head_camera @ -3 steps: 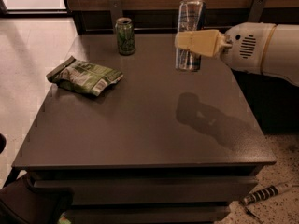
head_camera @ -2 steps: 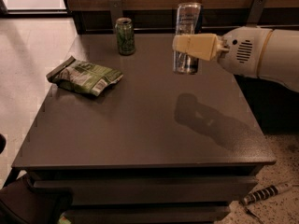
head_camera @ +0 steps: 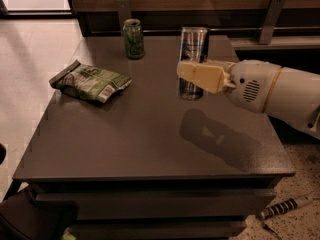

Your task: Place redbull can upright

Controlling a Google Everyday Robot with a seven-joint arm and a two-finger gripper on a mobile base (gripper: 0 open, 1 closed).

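The redbull can (head_camera: 193, 45) is tall, slim and silver-blue. It stands upright, held a little above the dark table (head_camera: 150, 134), with its shadow on the tabletop below and to the right. My gripper (head_camera: 192, 74) reaches in from the right on a white arm. Its tan fingers (head_camera: 200, 75) are shut on the can's middle and hide part of it.
A shorter green can (head_camera: 133, 38) stands upright at the back of the table. A crumpled green snack bag (head_camera: 90, 81) lies on the left side. A wooden wall panel with metal brackets runs behind the table. A striped object (head_camera: 285, 208) lies on the floor at the lower right.
The gripper and the can have shifted slightly left and a little lower. The green can and snack bag have not moved.
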